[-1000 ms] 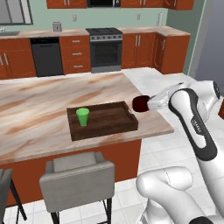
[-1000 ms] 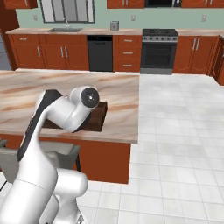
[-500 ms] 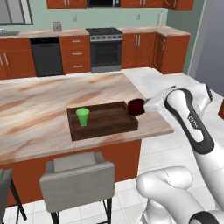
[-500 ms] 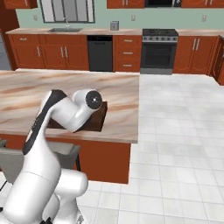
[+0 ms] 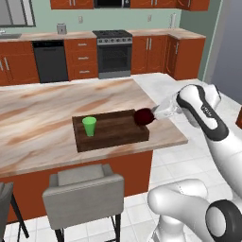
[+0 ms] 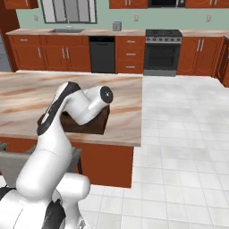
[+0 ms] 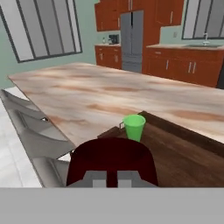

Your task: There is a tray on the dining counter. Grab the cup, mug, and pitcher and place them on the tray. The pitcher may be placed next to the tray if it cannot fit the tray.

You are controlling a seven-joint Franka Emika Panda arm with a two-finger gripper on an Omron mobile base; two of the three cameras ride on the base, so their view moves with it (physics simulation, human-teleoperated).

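My gripper (image 5: 152,115) is shut on the dark red mug (image 5: 142,116), holding it over the right end of the dark brown tray (image 5: 113,134) on the dining counter (image 5: 42,118). The green cup (image 5: 89,125) stands upright on the tray's left part. In the hand view the mug (image 7: 112,161) sits between my fingertips (image 7: 99,179), with the cup (image 7: 134,127) beyond it on the tray (image 7: 183,157). In the right base view my arm hides most of the tray (image 6: 96,127). The pitcher is out of view.
A grey stool (image 5: 82,194) stands against the counter's near side, and several grey chair backs (image 7: 30,131) line the edge in the hand view. Cabinets, a stove (image 5: 113,52) and a dishwasher (image 5: 49,61) run along the back wall. White tiled floor lies to the right.
The arm has carried the mug leftward from beside the tray's right edge to over its right end. The cup has not moved.
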